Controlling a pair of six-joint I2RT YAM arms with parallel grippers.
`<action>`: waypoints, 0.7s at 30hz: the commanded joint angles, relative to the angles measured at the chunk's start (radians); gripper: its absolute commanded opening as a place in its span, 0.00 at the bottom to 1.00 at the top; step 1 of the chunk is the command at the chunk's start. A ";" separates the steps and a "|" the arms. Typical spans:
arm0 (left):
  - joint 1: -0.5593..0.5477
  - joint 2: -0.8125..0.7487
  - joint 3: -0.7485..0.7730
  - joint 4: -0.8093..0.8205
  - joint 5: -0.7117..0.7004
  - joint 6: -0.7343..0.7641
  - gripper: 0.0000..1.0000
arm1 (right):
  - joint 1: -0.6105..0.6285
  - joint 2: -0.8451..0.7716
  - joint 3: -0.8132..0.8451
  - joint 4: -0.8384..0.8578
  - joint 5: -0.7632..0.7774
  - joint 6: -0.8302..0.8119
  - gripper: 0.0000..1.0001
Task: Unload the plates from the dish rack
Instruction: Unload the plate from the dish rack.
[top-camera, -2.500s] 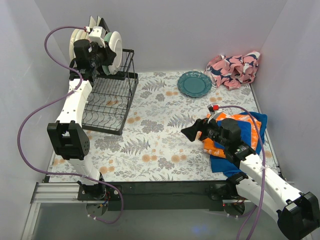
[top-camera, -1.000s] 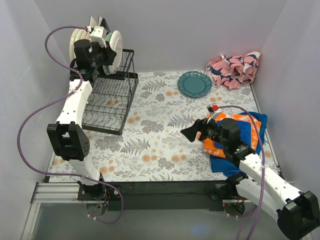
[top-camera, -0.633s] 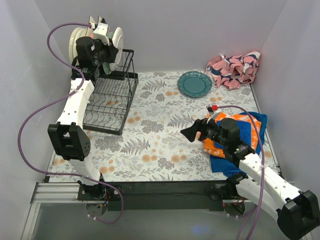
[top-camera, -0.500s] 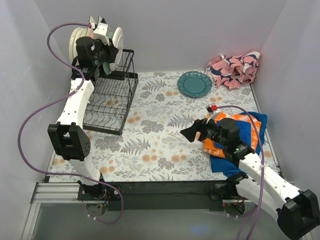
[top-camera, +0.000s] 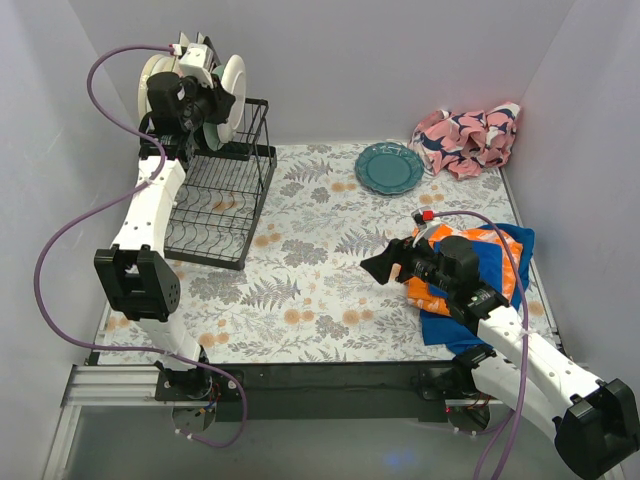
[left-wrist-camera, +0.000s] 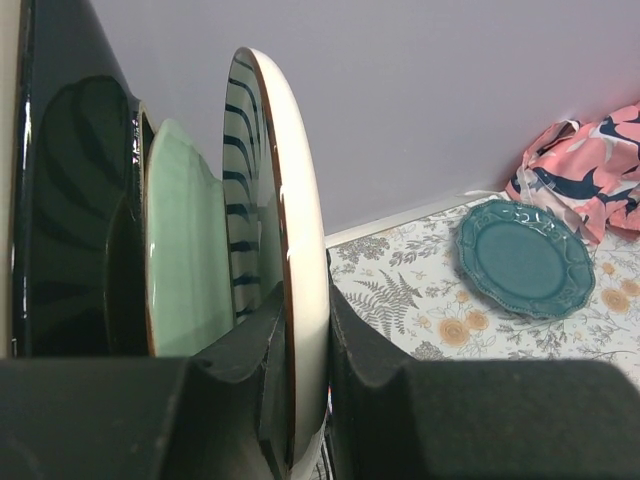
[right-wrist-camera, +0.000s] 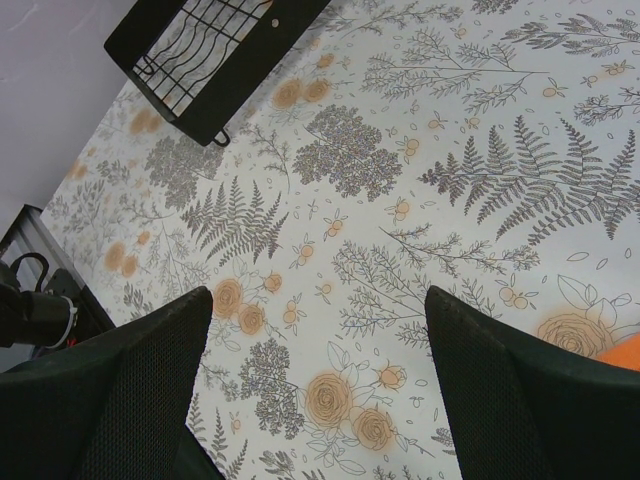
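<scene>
The black wire dish rack (top-camera: 225, 205) stands at the far left, its corner also showing in the right wrist view (right-wrist-camera: 215, 55). Upright in its upper tier are several plates. My left gripper (top-camera: 210, 95) is shut on the rim of the cream plate with black stripes (left-wrist-camera: 300, 230), one finger on each face. Right behind it stand a pale green plate (left-wrist-camera: 180, 260) and a dark glossy one (left-wrist-camera: 60, 200). A teal plate (top-camera: 389, 167) lies flat on the table at the back. My right gripper (top-camera: 378, 267) hovers open and empty over the floral table (right-wrist-camera: 318, 330).
A pink patterned cloth (top-camera: 468, 138) is bunched in the far right corner. An orange and blue cloth (top-camera: 480, 270) lies under my right arm. Grey walls close in the left, back and right sides. The rack's lower tier shows only bare wire.
My left gripper has shifted slightly up at the rack top with the striped plate still in its grip. The right arm has not moved.
</scene>
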 joint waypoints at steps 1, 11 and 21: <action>-0.030 -0.155 0.085 0.171 0.169 -0.072 0.00 | 0.006 -0.005 0.018 0.054 -0.001 -0.004 0.92; -0.030 -0.167 0.094 0.176 0.155 -0.062 0.00 | 0.008 -0.011 0.018 0.052 -0.006 -0.003 0.91; -0.067 -0.199 0.025 0.234 0.139 -0.013 0.00 | 0.009 -0.013 0.018 0.052 -0.006 -0.004 0.92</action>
